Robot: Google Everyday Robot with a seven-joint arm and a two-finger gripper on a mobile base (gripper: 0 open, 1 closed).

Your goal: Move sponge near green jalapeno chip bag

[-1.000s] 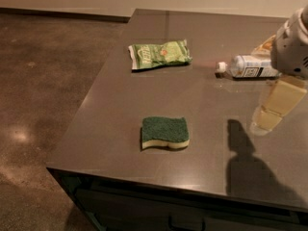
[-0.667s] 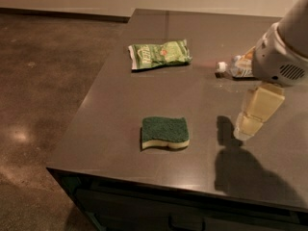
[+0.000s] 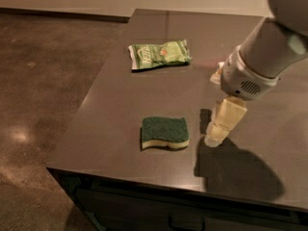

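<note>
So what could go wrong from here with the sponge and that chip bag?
The gripper hangs low, close beside the sponge; a sideways approach might shove it rather than grasp it. The sponge lies near the table's front edge, so a push could drop it off. The green jalapeno chip bag looks light and may get knocked.

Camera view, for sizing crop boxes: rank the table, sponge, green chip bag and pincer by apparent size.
1. Table.
2. Sponge and green jalapeno chip bag: they look alike, and the sponge lies nearer, so unranked.
3. Pincer, low beside the sponge, slightly smaller.
</note>
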